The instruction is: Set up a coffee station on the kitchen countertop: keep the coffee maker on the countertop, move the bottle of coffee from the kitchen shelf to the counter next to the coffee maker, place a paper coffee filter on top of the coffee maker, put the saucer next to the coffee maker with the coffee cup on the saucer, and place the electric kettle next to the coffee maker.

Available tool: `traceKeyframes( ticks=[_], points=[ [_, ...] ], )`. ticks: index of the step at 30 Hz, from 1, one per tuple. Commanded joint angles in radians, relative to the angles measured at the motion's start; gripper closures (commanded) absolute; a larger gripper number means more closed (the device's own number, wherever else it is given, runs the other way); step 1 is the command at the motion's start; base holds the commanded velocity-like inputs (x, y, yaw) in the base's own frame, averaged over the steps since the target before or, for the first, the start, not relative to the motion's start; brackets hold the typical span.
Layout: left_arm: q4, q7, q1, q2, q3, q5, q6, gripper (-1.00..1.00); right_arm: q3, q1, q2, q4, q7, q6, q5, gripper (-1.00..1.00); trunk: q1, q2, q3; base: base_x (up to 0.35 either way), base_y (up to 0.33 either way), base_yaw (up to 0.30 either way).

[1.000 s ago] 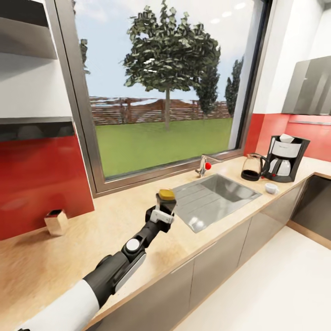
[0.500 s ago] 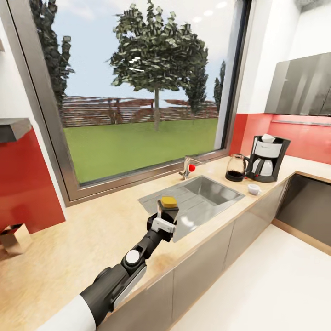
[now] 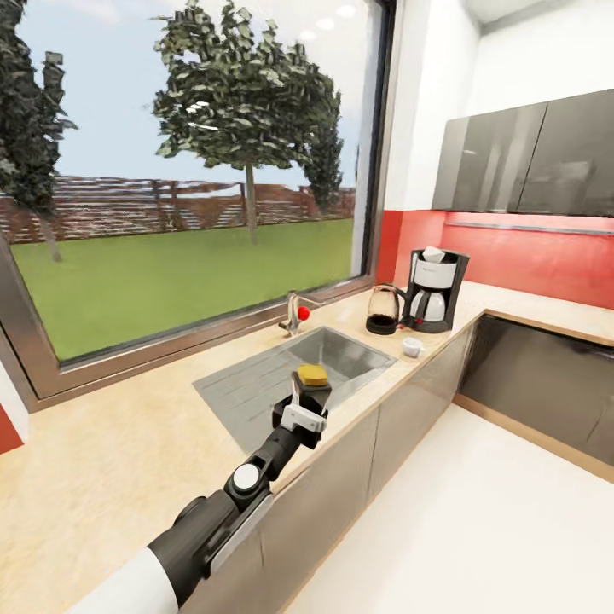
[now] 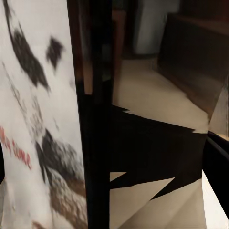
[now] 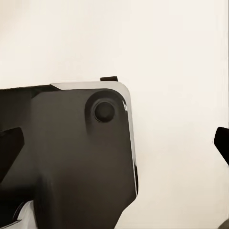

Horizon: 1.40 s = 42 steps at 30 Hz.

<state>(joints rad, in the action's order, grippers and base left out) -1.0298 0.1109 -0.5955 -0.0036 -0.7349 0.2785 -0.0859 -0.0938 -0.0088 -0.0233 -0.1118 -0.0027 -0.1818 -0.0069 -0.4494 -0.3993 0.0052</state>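
The beige counter (image 3: 111,460) carries a sunken sink (image 3: 341,354), the electric kettle (image 3: 383,310), the coffee maker (image 3: 435,290) and the coffee cup (image 3: 412,346)

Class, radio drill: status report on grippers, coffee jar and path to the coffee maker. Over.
Left gripper shut on the bottle of coffee. Coffee maker far along the countertop, kettle beside. Sink between.

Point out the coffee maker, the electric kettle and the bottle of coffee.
coffee maker (image 3: 436,292): head view, on its pale front panel.
electric kettle (image 3: 383,309): head view, on its glass dome.
bottle of coffee (image 3: 312,375): head view, on its yellow-gold lid.
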Motion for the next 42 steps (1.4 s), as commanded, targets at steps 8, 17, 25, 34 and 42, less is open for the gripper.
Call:
traceKeyframes(
  ticks=[8, 17, 25, 34, 42],
  points=[
    [0.001, 0.007, -0.001, 0.001, -0.005, 0.008, -0.005, 1.0, -0.006, 0.0, 0.0, 0.001, 0.001, -0.004, -0.001, -1.0, -0.001, -0.001, 0.0, 0.162, -0.262, -0.262],
    [0.001, 0.007, -0.001, 0.001, -0.005, 0.008, -0.005, 1.0, -0.006, 0.0, 0.0, 0.001, 0.001, -0.004, -0.001, -1.0, -0.001, -0.001, 0.0, 0.201, -0.262, -0.263],
    [0.001, 0.007, -0.001, 0.001, -0.005, 0.008, -0.005, 1.0, -0.006, 0.0, 0.001, 0.001, 0.001, -0.004, -0.001, -1.0, -0.001, -0.001, 0.0, 0.233, -0.262, -0.217],
    [0.001, 0.007, -0.001, 0.001, -0.005, 0.008, -0.005, 1.0, 0.0, 0.0, 0.0, 0.001, 0.004, -0.006, 0.004, -1.0, -0.001, -0.001, 0.0, 0.236, -0.262, -0.011],
    [0.001, 0.007, -0.001, 0.001, -0.005, 0.008, -0.005, 1.0, -0.003, 0.0, 0.002, 0.0, 0.001, -0.021, 0.001, -1.0, -0.001, -0.001, 0.0, 0.256, -0.24, 0.0]
  ],
)
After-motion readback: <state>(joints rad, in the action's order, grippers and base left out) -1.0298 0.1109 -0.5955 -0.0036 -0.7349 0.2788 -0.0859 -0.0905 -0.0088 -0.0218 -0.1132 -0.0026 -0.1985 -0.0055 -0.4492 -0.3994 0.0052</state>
